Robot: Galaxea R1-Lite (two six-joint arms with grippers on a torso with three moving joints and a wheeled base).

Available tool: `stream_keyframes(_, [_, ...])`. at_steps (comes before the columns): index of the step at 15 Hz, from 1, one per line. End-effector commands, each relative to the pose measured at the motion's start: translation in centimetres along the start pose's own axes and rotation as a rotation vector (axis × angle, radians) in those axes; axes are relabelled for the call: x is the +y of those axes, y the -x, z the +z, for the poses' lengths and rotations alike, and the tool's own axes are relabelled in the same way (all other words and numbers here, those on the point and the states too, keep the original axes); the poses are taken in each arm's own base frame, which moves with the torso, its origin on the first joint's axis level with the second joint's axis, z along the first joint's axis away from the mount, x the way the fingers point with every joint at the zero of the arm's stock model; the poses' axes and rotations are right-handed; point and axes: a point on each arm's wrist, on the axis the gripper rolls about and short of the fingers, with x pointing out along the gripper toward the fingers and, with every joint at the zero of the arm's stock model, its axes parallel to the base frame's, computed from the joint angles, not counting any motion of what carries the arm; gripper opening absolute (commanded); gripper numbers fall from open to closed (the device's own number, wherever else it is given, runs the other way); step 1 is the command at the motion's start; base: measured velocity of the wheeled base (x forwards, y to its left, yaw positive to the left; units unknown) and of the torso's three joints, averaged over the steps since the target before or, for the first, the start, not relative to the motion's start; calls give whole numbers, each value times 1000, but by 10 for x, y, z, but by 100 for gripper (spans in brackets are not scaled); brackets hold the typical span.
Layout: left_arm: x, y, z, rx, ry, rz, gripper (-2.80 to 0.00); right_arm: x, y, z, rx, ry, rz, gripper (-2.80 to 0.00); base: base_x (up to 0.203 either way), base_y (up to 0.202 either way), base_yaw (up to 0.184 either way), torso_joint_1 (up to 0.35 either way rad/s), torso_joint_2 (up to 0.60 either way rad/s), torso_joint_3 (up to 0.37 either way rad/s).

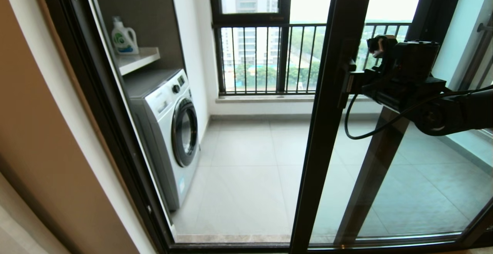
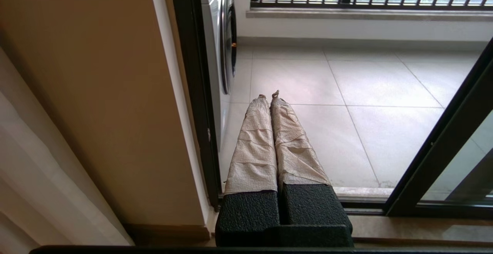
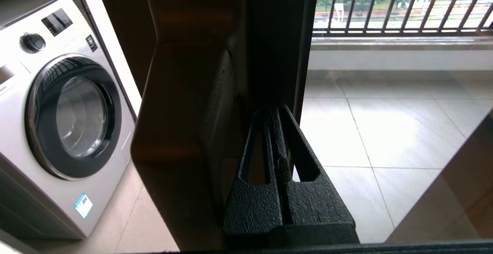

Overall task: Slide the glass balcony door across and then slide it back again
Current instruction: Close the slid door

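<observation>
Right gripper (image 3: 274, 111) fingers pressed together, tips against the handle (image 3: 181, 103) on the glass balcony door (image 1: 331, 103) upright, door partway across the opening. Washing machine (image 1: 169, 130) on balcony at left. Left gripper (image 2: 268, 95) closed on nothing, low by the doorway wall (image 2: 96, 92)

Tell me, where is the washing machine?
In the head view, the washing machine stands on the balcony's left side, under the shelf holding a detergent bottle, left of the glass balcony door.
</observation>
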Motion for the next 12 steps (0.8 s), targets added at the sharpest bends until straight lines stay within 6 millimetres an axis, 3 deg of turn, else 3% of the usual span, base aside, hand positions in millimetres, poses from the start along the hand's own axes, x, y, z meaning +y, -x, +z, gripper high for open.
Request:
stream_keyframes(1, [0, 0, 0, 0, 0, 1, -280, 22, -10, -8, 6, 1, 27, -280, 0, 0, 0, 0, 0, 0])
stream_keyframes(8, [0, 0, 0, 0, 0, 1, -280, 84, -19, -13, -9, -1, 97, -280, 0, 0, 0, 0, 0, 0])
stream_keyframes(12, [0, 0, 0, 2, 1, 1, -280, 107, -23, -17, -11, -2, 132, -280, 0, 0, 0, 0, 0, 0])
